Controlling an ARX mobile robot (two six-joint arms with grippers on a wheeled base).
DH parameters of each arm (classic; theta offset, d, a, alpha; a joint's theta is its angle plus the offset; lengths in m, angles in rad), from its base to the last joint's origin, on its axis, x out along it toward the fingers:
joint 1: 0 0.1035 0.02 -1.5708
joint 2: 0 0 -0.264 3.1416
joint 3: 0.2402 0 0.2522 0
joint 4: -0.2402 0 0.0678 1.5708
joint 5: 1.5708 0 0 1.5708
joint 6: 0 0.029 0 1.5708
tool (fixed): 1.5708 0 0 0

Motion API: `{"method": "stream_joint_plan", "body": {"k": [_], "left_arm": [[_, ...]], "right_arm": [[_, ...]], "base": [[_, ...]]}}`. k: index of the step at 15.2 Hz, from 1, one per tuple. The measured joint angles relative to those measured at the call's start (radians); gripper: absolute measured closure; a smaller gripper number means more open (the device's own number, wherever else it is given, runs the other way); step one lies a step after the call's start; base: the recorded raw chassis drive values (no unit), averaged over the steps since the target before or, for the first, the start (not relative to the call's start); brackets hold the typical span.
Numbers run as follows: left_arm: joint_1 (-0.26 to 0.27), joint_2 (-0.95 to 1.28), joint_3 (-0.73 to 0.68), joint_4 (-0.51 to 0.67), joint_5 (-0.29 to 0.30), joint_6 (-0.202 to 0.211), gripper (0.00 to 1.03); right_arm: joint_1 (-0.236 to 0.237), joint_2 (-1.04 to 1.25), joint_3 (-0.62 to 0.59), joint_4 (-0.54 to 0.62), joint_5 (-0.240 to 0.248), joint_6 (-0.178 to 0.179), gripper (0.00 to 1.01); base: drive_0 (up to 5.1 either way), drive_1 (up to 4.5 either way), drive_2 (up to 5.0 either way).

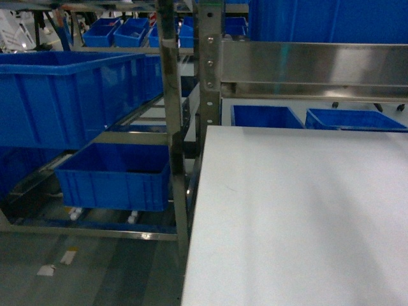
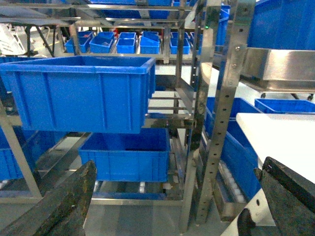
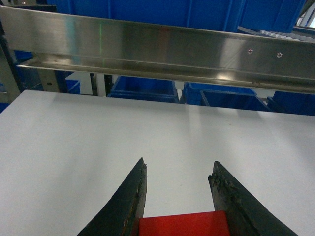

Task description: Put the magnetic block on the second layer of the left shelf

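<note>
The magnetic block (image 3: pixel 181 225), a small red cube, sits between the two dark fingers of my right gripper (image 3: pixel 178 164), which is shut on it just above the white tabletop (image 3: pixel 88 128). My left gripper (image 2: pixel 179 167) is wide open with nothing between its fingers, and it faces the steel rack. The left shelf second layer (image 1: pixel 131 136) carries a large deep blue crate (image 1: pixel 64 95). In the left wrist view this crate (image 2: pixel 81 91) is straight ahead on its rails (image 2: pixel 165 110). Neither gripper shows in the head view.
A smaller blue crate (image 1: pixel 115 175) sits on the tier below. Perforated steel uprights (image 1: pixel 172 127) separate the rack from the white table (image 1: pixel 293 217). A steel rail (image 3: pixel 157 46) spans above the table's far edge, with more blue crates (image 1: pixel 354 119) behind it.
</note>
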Motion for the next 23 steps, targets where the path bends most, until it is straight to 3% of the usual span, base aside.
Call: {"method": "stream_joint_plan", "body": {"k": [23], "left_arm": [[0.000,0.000,0.000,0.000,-0.001,0.000,0.05]], "right_arm": [[0.000,0.001,0.001,0.000,0.000,0.000,0.67]], "base": [[-5.0,2.46,2.5]]}}
